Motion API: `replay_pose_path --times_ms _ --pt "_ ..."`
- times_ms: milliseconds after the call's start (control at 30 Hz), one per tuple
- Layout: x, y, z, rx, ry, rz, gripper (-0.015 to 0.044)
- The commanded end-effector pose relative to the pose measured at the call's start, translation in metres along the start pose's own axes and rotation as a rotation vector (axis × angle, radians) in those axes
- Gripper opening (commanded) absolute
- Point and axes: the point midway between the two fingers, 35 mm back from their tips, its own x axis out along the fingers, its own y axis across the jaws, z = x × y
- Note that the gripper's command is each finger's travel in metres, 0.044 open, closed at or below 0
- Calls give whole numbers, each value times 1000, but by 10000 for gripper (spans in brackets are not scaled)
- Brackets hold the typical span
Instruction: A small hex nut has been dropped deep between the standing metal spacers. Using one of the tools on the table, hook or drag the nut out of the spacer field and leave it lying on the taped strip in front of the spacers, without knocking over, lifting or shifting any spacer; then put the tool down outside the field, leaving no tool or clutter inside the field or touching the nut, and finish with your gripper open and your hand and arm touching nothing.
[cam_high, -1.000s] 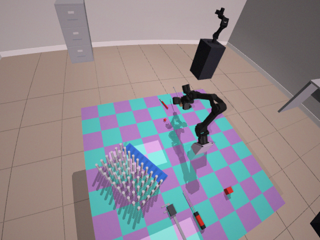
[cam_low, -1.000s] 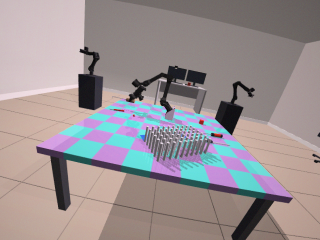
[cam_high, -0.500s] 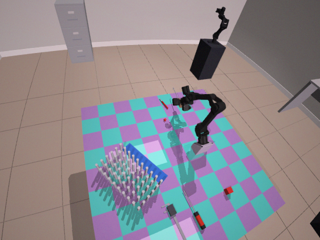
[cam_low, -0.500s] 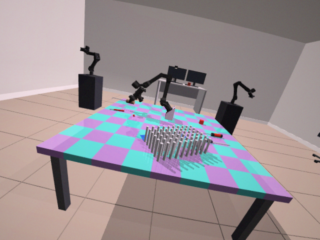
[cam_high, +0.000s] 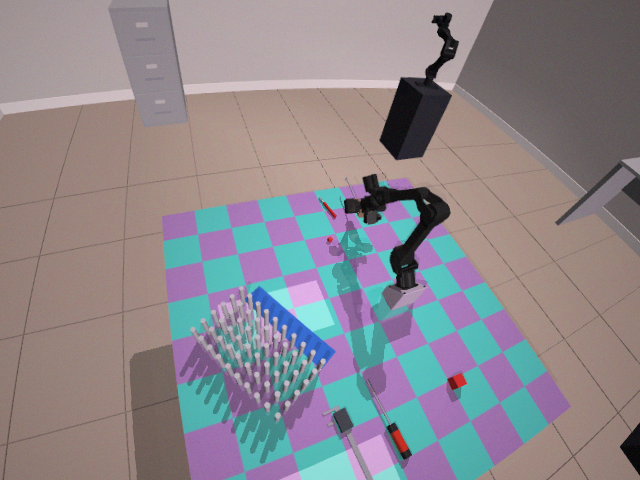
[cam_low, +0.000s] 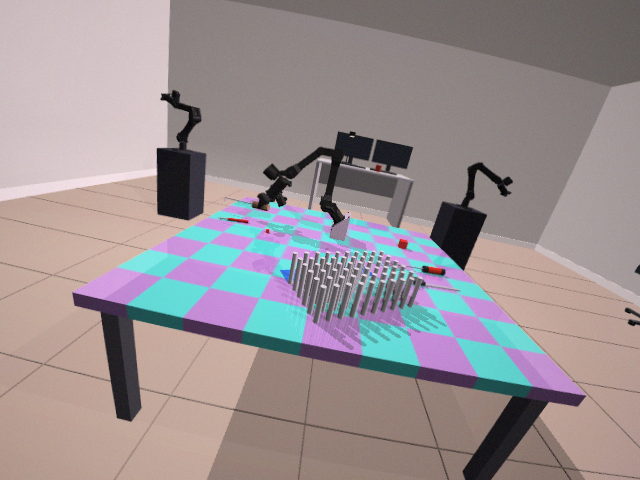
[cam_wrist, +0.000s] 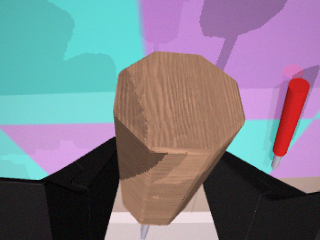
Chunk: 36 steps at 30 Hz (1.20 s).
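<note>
My gripper (cam_high: 360, 206) (cam_low: 264, 203) (cam_wrist: 161, 148) is shut on the wooden handle (cam_wrist: 180, 100) of a tool, which also shows in the exterior view (cam_low: 261, 206). It holds the tool above the table's far end, well away from the spacers. The tool's thin metal shaft (cam_low: 237, 200) points outward past the table edge; its tip is too small to judge. The metal spacers (cam_high: 266, 317) (cam_low: 320, 304) stand upright in a dense field. The blue taped strip (cam_high: 294, 324) (cam_low: 285, 274) lies along one side of the field. The nut cannot be made out.
A thin red-handled tool (cam_high: 328, 208) (cam_low: 237, 220) (cam_wrist: 291, 115) lies near my gripper. A small red cube (cam_high: 329, 239) (cam_low: 267, 230) and a larger one (cam_high: 457, 381) (cam_low: 402, 243) sit on the table. A red-black screwdriver (cam_high: 399, 441) (cam_low: 433, 270) and a pronged dark-headed tool (cam_high: 343, 421) lie beside the field.
</note>
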Motion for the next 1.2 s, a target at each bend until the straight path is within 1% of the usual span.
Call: replay_pose_path --times_ms 0,1167 --pt "2 0 0 -5 7 -3 0" --pt "24 2 22 -5 7 -3 0"
